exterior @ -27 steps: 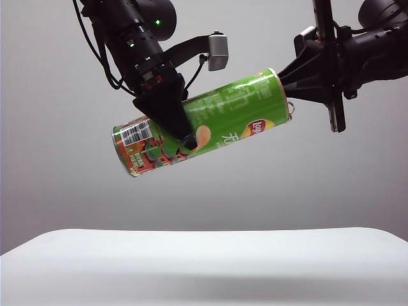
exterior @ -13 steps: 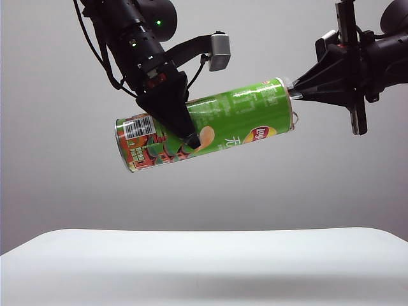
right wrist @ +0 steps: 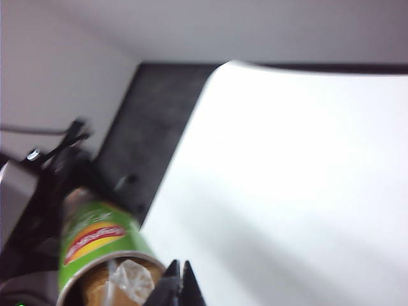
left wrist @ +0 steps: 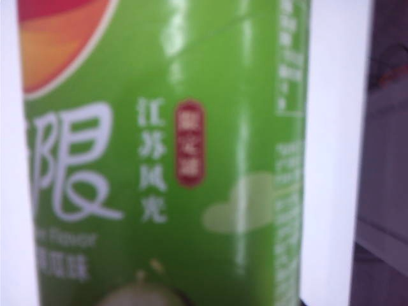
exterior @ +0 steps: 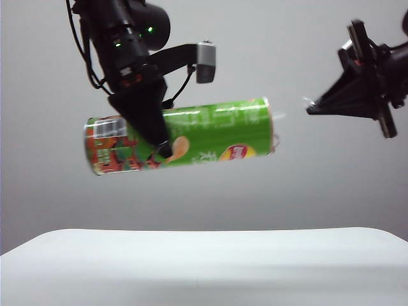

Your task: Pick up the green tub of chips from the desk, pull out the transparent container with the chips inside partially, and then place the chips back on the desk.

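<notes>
Since the earlier frames, the green tub of chips [exterior: 182,136] has been swung from a moderate tilt to nearly level and shifted toward the left of the exterior view, while the right gripper [exterior: 310,109] has been drawn away from the tub's open end, so that a clear gap now separates them.

The tub is held high above the desk [exterior: 204,268] by the left gripper [exterior: 160,148], whose dark fingers are clamped across its body near the barcode end; that arm is angled down from the upper left, with its wrist camera jutting out above the tub. In the left wrist view the frame is filled by the tub's green label [left wrist: 172,153], and the fingers themselves are not seen.

The right arm is extended in from the right edge, roughly level, its gripper pinched to a closed point facing the tub's mouth. In the right wrist view the closed tips [right wrist: 180,275] are seen just beside the open mouth, where the chips [right wrist: 95,287] and a pale crinkled piece, possibly the transparent container [right wrist: 131,278], are glimpsed through blur. Whether anything is held between those tips cannot be told.
</notes>
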`<state>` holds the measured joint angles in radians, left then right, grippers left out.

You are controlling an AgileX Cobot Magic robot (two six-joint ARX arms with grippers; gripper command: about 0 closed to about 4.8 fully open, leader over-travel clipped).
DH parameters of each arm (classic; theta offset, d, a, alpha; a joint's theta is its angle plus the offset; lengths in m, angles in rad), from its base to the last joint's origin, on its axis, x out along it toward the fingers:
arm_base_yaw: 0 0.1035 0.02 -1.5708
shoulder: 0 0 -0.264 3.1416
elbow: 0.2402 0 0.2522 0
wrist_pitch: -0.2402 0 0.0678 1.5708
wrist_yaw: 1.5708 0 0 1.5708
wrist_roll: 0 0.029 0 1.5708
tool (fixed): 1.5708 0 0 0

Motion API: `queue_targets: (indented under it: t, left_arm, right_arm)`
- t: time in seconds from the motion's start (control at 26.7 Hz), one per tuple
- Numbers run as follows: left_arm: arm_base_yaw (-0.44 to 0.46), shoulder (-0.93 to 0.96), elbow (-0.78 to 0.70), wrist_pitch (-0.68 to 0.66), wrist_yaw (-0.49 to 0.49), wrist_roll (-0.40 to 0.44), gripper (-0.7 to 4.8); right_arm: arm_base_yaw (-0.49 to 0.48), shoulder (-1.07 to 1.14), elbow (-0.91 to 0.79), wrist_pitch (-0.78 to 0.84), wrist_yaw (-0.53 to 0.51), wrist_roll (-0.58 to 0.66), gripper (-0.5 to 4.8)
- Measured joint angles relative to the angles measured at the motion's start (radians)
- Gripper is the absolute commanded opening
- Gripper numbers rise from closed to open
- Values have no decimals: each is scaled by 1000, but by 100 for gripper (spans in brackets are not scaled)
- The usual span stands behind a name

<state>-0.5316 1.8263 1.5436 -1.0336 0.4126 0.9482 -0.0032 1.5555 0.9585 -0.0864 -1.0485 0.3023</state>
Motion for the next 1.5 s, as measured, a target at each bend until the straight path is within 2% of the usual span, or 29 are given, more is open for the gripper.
queue_targets:
  t: [0.11,0.19,0.22,0.3,0.52,0.82,1.05,1.08,1.27,1.31,1.46,1.5]
  left_arm:
    - [-2,0,-1,14,-3,2,286]
    - [-5,0,0,28,2,2,286]
    - [-5,0,0,28,3,2,285]
    - [-4,0,0,31,3,2,272]
    - [-1,0,0,79,3,2,272]
    - [-1,0,0,141,64,-2,263]
    - [0,1,0,156,66,-2,263]
    - [0,1,0,151,67,0,263]
    - [2,3,0,124,60,-21,263]
    - [2,4,0,123,59,-21,263]
    - [2,4,-1,113,61,-24,291]
    - [2,4,-1,112,64,-25,315]
  right_arm:
    - [9,0,0,-1,4,-2,7]
    - [13,0,0,0,-3,-5,154]
    - [10,0,0,-1,-4,-5,193]
    - [4,0,0,-6,-22,-5,203]
    - [10,0,0,-82,-163,-6,203]
    - [12,0,0,-110,-200,-10,203]
    - [84,0,0,-112,-201,-10,198]
    - [97,0,0,-111,-192,-10,190]
    - [114,0,0,-105,-146,-13,27]
    - [114,0,0,-106,-145,-13,8]
    - [115,0,0,-103,-144,-12,-3]
    - [115,0,0,-102,-145,-12,-3]
